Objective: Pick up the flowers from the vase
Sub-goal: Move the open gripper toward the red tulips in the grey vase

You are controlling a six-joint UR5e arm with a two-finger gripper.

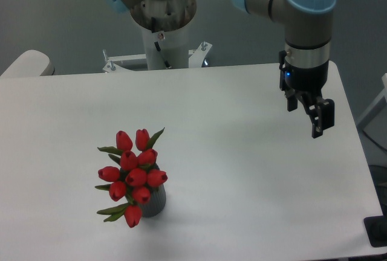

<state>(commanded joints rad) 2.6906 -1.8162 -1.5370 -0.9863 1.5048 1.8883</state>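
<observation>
A bunch of red tulip buds with green leaves, the flowers (134, 173), stands in a small dark grey vase (155, 203) on the front left of the white table. Only the vase's right side shows under the blooms. My gripper (308, 113) hangs far to the right, above the table near its right edge, well apart from the flowers. Its two black fingers point down and stand apart with nothing between them.
The arm's base column (162, 28) rises behind the table's far edge. The white table (242, 170) ends close to the right of the gripper. A pale rounded object (25, 63) sits at the far left edge.
</observation>
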